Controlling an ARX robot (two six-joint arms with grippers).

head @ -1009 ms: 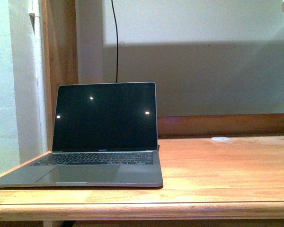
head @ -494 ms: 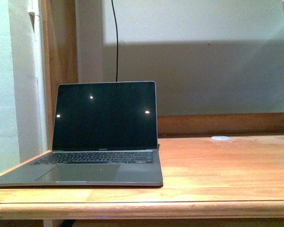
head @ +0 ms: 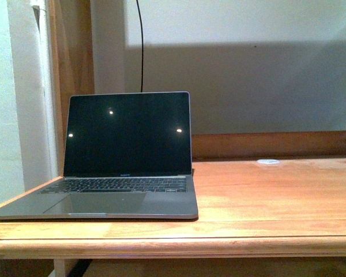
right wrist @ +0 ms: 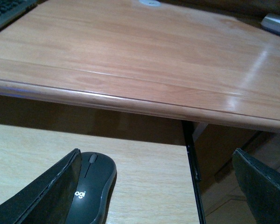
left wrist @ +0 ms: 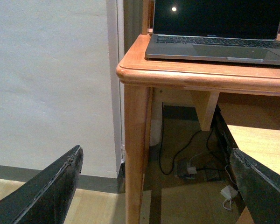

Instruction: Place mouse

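Note:
The mouse (right wrist: 94, 186), dark grey with a scroll wheel and a white logo, lies on a light wooden shelf (right wrist: 144, 172) below the desk top. My right gripper (right wrist: 156, 196) is open just above this shelf. One of its fingers (right wrist: 51, 196) overlaps the mouse's side and hides part of it; nothing sits between the jaws. My left gripper (left wrist: 154, 191) is open low beside the desk's corner leg (left wrist: 135, 154), holding nothing. Neither gripper nor the mouse shows in the front view.
An open laptop (head: 127, 156) with a dark screen stands on the wooden desk (head: 265, 196) at the left. A small white disc (head: 269, 161) lies at the back. The desk's rounded front edge (right wrist: 130, 100) overhangs the shelf. Cables (left wrist: 191, 165) lie on the floor underneath.
The whole scene has shifted slightly upward in the front view. The laptop and the disc keep their places on the desk.

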